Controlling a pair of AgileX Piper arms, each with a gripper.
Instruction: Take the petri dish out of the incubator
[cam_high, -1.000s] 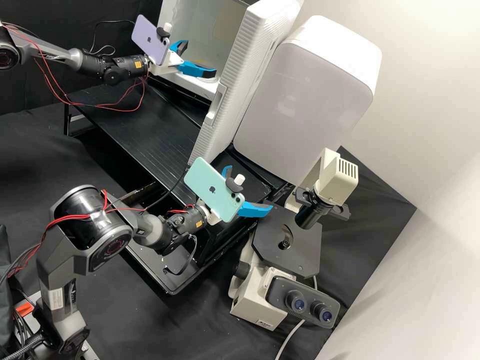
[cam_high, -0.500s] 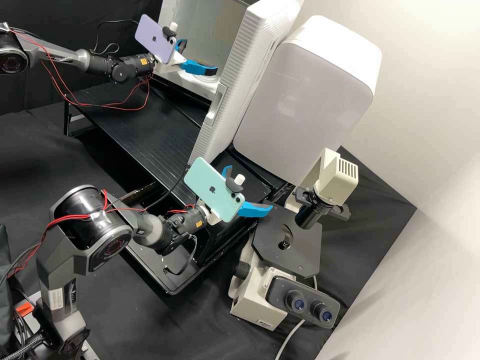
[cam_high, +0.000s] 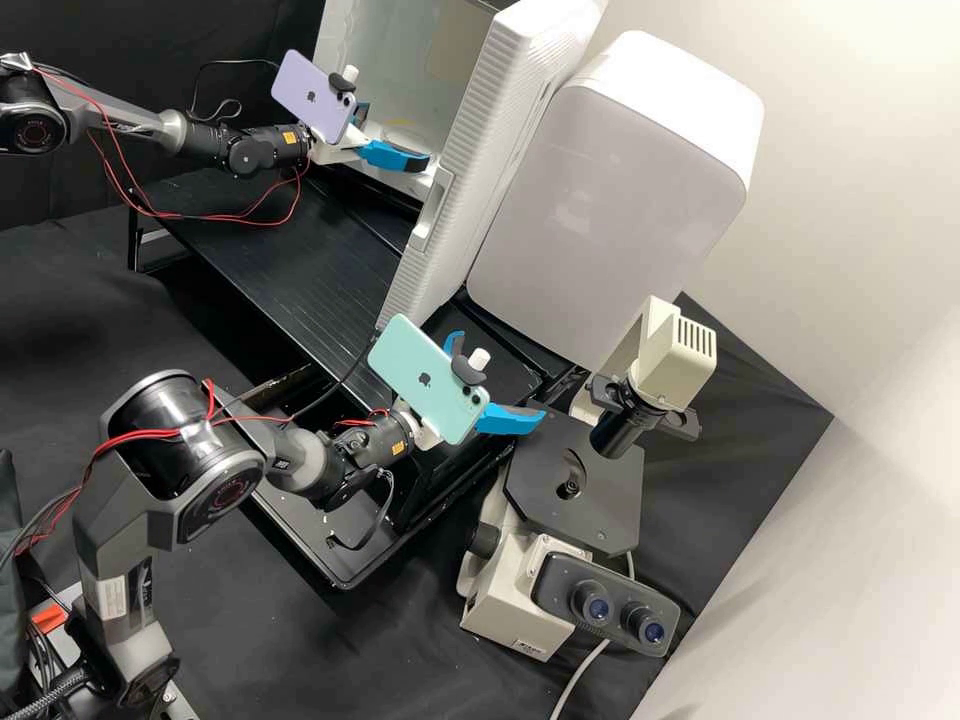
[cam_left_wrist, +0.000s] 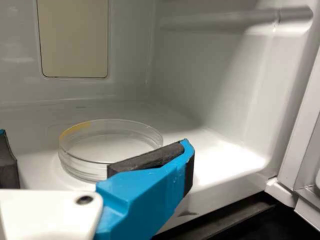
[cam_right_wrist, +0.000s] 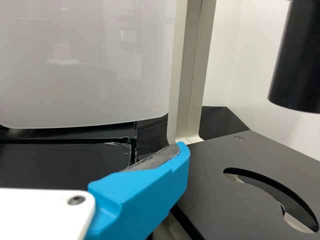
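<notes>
Black bench (cam_high: 90, 300) holds a microscope (cam_high: 575, 500) beside the incubator's open door (cam_high: 610, 200).

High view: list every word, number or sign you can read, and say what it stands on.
No text reads clearly.
White sticker on the right arm's base: too small.
Print on the microscope foot: blurred.
Yellow labels on both arms' wrists: too small.
Phones: logo marks, no letters.

petri dish (cam_left_wrist: 110, 145) rim slightly hidden behind a finger, microscope stage (cam_right_wrist: 240, 195) cropped
</notes>
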